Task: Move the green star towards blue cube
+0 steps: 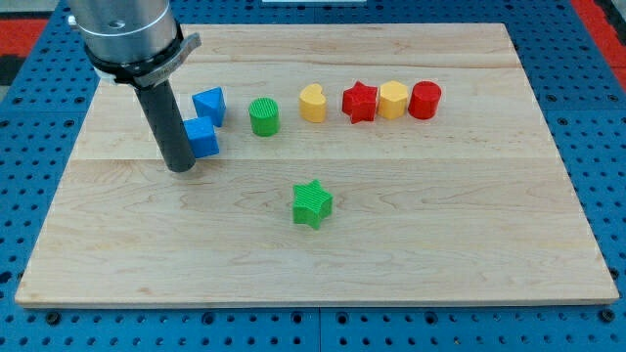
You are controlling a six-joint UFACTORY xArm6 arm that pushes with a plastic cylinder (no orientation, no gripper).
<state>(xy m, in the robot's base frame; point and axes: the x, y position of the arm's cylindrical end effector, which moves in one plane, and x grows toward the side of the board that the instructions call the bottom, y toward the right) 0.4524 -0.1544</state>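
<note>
Pale wood board (323, 264), eight blocks on it, rod tip down at the view's left.

My tip (181, 168) rests on the board touching or just beside the blue cube (202, 138), at the cube's 8 o'clock; no fingers on this rod, so no opening state to record. Green star (312, 203) lies alone near board centre, at 4 o'clock from the blue cube and well apart from it. A second blue block (209, 104), angular, sits just at 12 o'clock of the cube. Row running toward 3 o'clock: green cylinder (264, 116), yellow heart (313, 103), red star (359, 102), yellow hexagon-like block (393, 100), red cylinder (424, 100). No containers on board.
</note>
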